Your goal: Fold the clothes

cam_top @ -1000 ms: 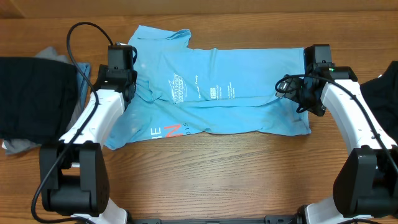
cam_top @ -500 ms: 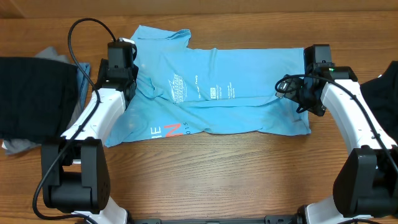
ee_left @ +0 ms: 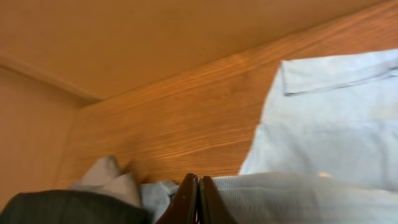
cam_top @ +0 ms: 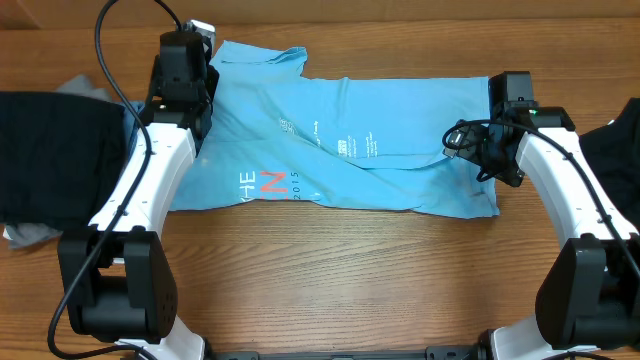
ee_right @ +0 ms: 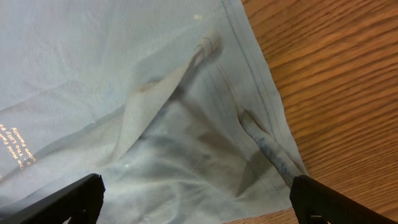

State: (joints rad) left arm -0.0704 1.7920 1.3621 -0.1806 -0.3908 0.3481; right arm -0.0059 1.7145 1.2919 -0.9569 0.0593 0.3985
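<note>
The light sky-blue T-shirt [cam_top: 360, 140] of the clothes lies spread across the middle of the table, with white and red lettering [cam_top: 265, 183] showing near its front left. My left gripper [cam_top: 183, 72] is at the shirt's far left corner. In the left wrist view its jaws [ee_left: 199, 200] are pressed shut, with ribbed blue fabric [ee_left: 292, 196] bunched against them on both sides. My right gripper [cam_top: 490, 150] hovers over the shirt's right hem. It stands wide open [ee_right: 199, 205] above wrinkled cloth [ee_right: 155, 124], with nothing between the fingers.
A pile of black clothes [cam_top: 55, 150] with grey pieces [cam_top: 30, 235] sits at the left edge, close to the left arm. Another black garment [cam_top: 615, 140] lies at the right edge. Bare wood [cam_top: 330, 270] runs along the front.
My left gripper has moved toward the far left, pulling the shirt's left part with it. The fold there has opened out and more of the lettering shows. The right arm has not moved.
</note>
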